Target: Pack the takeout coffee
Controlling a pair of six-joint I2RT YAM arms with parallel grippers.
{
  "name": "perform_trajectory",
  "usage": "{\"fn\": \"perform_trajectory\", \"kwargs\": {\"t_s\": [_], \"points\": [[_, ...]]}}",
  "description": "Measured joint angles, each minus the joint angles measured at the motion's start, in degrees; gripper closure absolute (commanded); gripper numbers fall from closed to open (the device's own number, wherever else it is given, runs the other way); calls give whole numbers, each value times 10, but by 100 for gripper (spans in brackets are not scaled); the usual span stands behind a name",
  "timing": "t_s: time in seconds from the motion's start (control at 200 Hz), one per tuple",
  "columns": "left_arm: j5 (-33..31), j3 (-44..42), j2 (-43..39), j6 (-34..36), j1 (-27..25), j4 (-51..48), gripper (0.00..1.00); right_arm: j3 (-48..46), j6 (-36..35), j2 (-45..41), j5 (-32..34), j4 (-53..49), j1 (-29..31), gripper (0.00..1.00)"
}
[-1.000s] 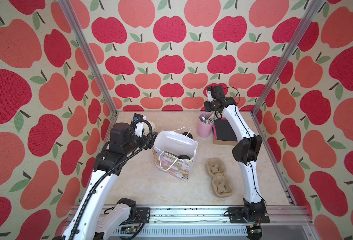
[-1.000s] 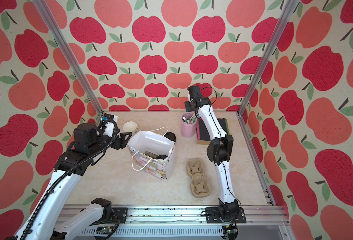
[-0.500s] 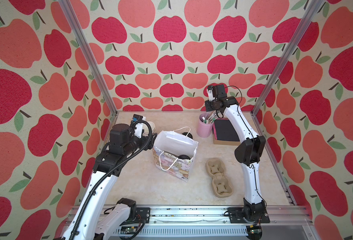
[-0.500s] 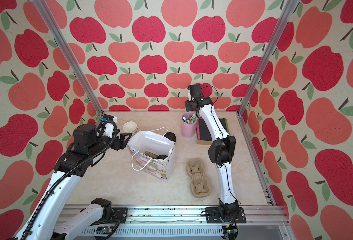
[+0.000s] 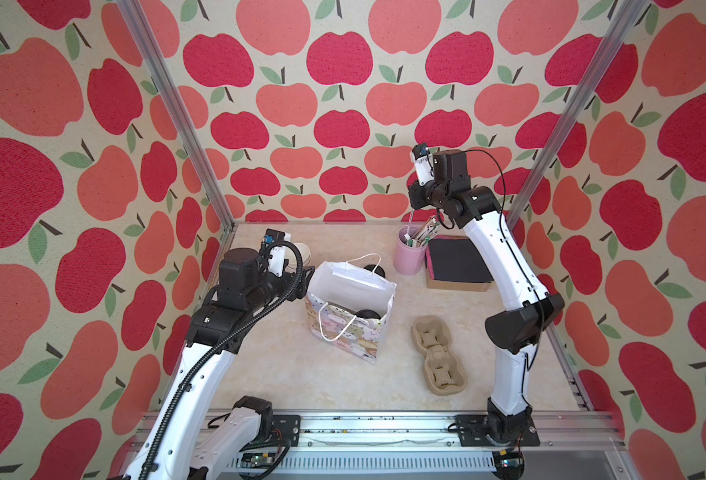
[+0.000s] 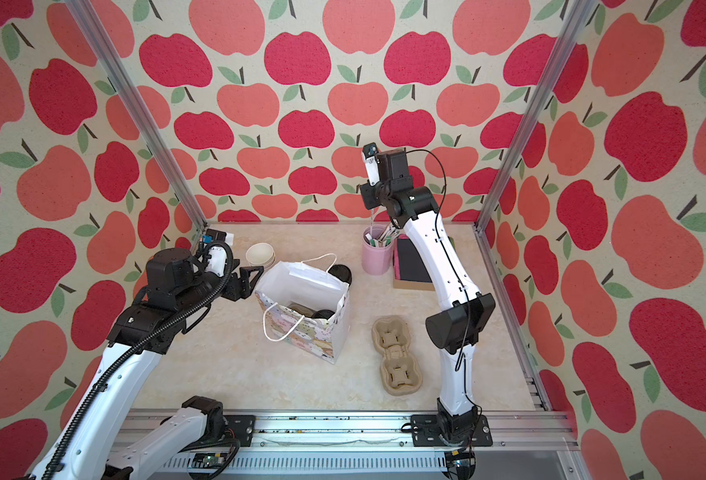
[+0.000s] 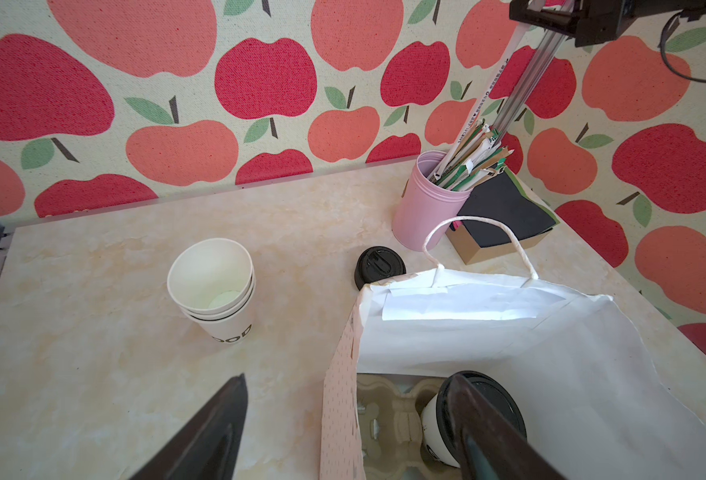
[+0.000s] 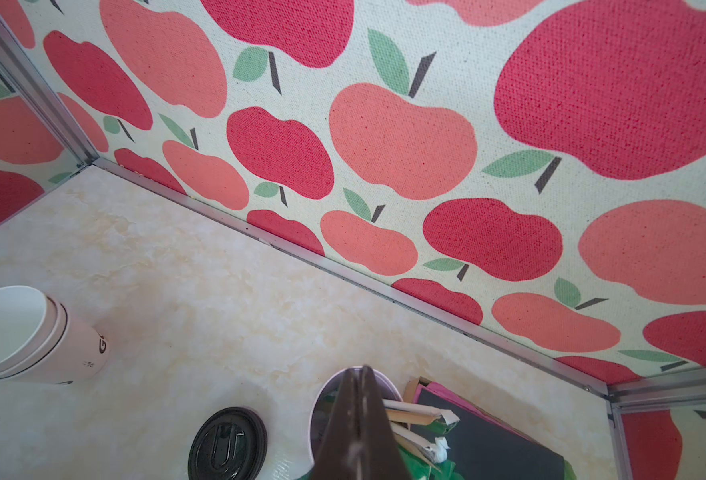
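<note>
Coffee (image 7: 430, 419): white cup with a black lid on, upright inside the bag (image 5: 351, 307), seated in one pocket of the inner tray (image 7: 384, 415) on the bag floor; partly hidden by a left finger in the left wrist view, its lid showing in both top views. Bag: white paper, cartoon print outside, rope handles, mouth open, standing mid-desk (image 5: 285, 374). Left gripper (image 7: 348, 378): jaws spread wide, holding nothing, at the bag's left rim; in the wrist view the rim lies between the fingers, but contact cannot be told. Loose lid (image 7: 378, 266): black, flat on the desk just behind the bag toward the far edge. Cup stack (image 7: 214, 282): white cups nested, black lettering on the outermost, upright near the far left corner, apart from the bag. Pink cup (image 5: 409, 253): upright near the far edge, right of the loose lid, filled with wrapped sticks. Right gripper (image 8: 359, 415): above the pink cup, fingers pressed together on one long white stick (image 7: 505, 62), whose lower end reaches the cup's mouth. Box (image 5: 457, 262): brown with a black top, just beside the pink cup toward the far right corner. Spare tray (image 5: 436, 353): pulp, two pockets, both empty, flat on the desk right of the bag, toward the near edge.
</note>
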Motion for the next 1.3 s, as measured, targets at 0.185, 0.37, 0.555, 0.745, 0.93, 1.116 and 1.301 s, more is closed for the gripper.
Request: {"fn": "perform_trajectory", "kwargs": {"t_s": [0.185,0.37,0.555,0.745,0.93,1.116,1.301], "points": [[0,-4,-2,-2,0,3,19,-2,-33,-32,14,0,16,98],[3,-4,-2,-2,0,4,14,-3,-63,-78,22,9,42,98],[4,-4,-2,-6,0,8,7,-3,-73,-122,18,22,67,98],[4,-5,-2,-13,0,8,0,23,-73,-133,-9,0,102,97],[4,-8,-2,-14,0,8,1,28,-72,-142,-45,-35,147,97],[4,-12,-2,-15,0,12,1,28,-66,-155,-85,-59,192,96],[4,-12,-2,-15,0,12,1,28,-39,-168,-144,-66,212,96]]}}
